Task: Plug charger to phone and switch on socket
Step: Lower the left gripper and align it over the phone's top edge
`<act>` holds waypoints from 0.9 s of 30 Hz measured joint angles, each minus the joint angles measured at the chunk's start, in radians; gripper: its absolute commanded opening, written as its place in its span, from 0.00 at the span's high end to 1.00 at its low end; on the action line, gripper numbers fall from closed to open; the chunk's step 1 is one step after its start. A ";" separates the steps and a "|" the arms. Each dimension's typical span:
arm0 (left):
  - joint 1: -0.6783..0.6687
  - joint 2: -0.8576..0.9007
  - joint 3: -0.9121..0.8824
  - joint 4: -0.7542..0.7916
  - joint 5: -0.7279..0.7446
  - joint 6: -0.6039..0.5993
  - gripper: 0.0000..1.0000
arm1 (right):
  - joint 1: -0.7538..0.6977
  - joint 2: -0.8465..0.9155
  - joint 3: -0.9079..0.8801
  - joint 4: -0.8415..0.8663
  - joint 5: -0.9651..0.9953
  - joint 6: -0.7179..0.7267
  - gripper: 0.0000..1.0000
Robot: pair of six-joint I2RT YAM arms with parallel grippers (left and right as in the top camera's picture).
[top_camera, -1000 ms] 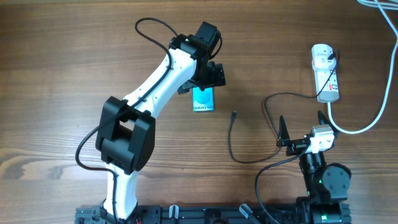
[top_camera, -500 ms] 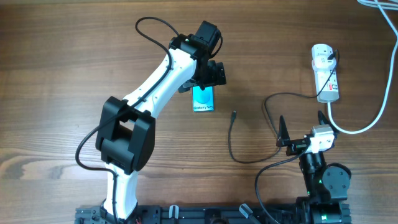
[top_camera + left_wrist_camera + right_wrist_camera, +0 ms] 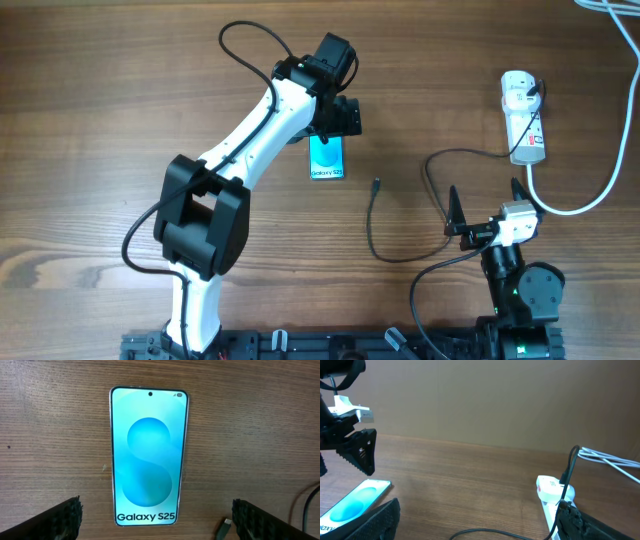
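Directly under the left gripper point(image 3: 157, 527), whose fingers are spread wide, the phone point(image 3: 149, 455) lies flat at frame centre, its lower end between the fingertips and touching neither. The right gripper point(image 3: 486, 203), at lower right, gapes too. Phone and grippers sit much as they did a second ago.

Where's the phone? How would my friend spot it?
Find the big white robot arm on the wooden table. Just beneath its black tool the phone lies flat. It is the only bright blue thing, with "Galaxy S25" written on it.

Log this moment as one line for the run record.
left hand open over phone | right hand open, empty | charger's free end lying beside phone, not plugged into it | socket untouched
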 measured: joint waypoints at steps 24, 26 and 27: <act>0.000 0.069 -0.002 0.030 -0.006 0.034 0.00 | 0.000 0.000 0.000 0.000 0.000 0.000 0.00; 0.000 0.069 -0.002 0.030 -0.007 0.034 0.00 | 0.000 0.000 0.000 0.000 0.000 0.000 0.00; 0.000 0.069 -0.002 0.030 -0.007 0.034 0.00 | 0.000 0.000 0.000 0.000 0.000 0.000 0.00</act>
